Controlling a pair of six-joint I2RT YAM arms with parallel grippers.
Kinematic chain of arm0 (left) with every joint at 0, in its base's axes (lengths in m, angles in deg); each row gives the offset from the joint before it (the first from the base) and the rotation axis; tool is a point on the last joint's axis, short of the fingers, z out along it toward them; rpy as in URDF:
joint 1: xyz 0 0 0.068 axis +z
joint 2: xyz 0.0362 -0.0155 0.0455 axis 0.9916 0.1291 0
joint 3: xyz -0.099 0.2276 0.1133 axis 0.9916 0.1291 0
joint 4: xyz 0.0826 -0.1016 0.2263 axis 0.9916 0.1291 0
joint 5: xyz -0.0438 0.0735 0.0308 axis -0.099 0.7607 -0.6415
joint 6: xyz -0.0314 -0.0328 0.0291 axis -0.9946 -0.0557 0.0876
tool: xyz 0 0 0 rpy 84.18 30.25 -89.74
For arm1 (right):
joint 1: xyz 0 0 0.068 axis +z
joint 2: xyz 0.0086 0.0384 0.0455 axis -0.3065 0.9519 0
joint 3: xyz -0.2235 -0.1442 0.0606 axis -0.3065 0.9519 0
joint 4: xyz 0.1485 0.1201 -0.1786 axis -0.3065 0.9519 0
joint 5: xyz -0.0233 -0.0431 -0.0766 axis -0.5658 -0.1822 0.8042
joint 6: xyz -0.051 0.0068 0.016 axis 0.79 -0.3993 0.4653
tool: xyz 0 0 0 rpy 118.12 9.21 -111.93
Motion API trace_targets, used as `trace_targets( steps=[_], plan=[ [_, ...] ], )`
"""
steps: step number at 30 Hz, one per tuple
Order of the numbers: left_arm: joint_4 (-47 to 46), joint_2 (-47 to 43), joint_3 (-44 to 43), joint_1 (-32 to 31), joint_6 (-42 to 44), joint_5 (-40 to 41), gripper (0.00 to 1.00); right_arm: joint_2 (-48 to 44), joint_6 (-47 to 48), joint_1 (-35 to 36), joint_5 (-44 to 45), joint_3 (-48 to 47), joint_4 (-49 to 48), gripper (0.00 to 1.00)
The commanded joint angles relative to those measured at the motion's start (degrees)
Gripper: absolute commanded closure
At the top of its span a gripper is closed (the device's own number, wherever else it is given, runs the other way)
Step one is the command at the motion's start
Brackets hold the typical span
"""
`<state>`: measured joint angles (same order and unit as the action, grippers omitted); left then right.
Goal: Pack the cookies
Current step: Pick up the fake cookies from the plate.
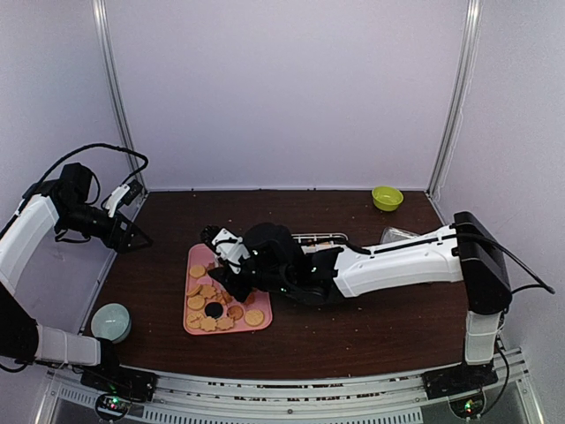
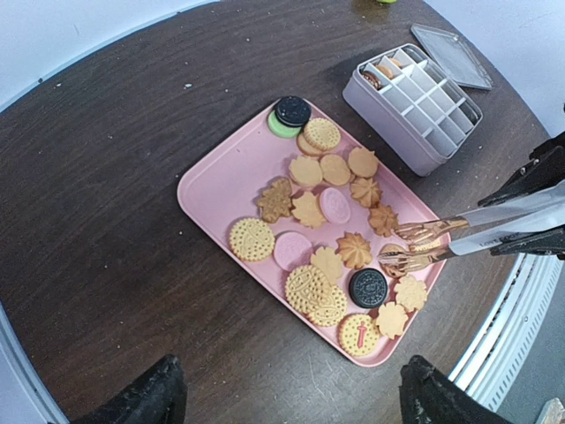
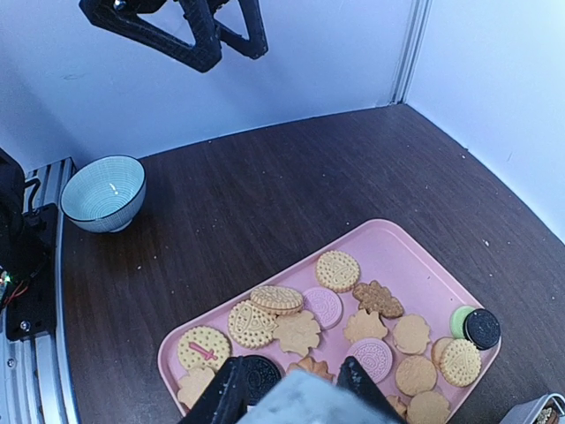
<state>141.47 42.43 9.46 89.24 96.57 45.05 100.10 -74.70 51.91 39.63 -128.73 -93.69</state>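
So the right pincer (image 2: 530, 216) is clenched on the handles of a pair of metal tongs (image 2: 441, 238), one black finger above and one below. The gold fork-like tips reach out over the near right end of a pink tray (image 2: 221, 190), right by a dark round biscuit. There might be a biscuit between the tips, but honestly I can't tell if it's pinched or just lying under them.

The right arm is stretched out long and low. It runs from its base at the near right corner across the bench (image 2: 115, 177) to the left, with the wrist parked over the tray.

The cookies (image 2: 307, 209) are nearly all loose on that tray. They're mostly golden rounds, leaf and flower shapes, plus a couple of pink ones, two black ones and a green one under the far black one.

Just beside the tray's far right corner is a grey tin (image 2: 388, 124) split into little compartments. A couple of cookies sit in the compartments at its far end. Its lid (image 2: 450, 55) lies flat behind it.

The left pincer (image 1: 134, 237) is released, with its jaws spread wide and nothing between them. That arm is folded up high at the left side, elbow bent, with the pincer hanging above the bench's left edge and aimed at the tray.

A pale blue bowl (image 3: 104, 193) sits at the near left corner, and a green bowl (image 1: 387, 197) at the far right.
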Motion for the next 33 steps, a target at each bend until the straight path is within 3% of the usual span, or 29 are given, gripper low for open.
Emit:
trace_targets(
  steps=[1,13,33],
  plan=[
    [0.45,-0.53,0.34,0.37,0.96,-0.98,0.14,-0.86,-1.31,0.38,-0.66,1.76,-1.77,0.65],
    [0.44,-0.79,0.01,0.36,0.76,-0.90,0.14,0.38,-2.01,2.38,-3.61,-0.97,-2.48,0.65],
    [0.40,-0.79,-0.28,0.36,0.73,-0.99,0.14,1.03,0.51,0.08,-4.03,-7.06,4.30,0.66]
  ],
)
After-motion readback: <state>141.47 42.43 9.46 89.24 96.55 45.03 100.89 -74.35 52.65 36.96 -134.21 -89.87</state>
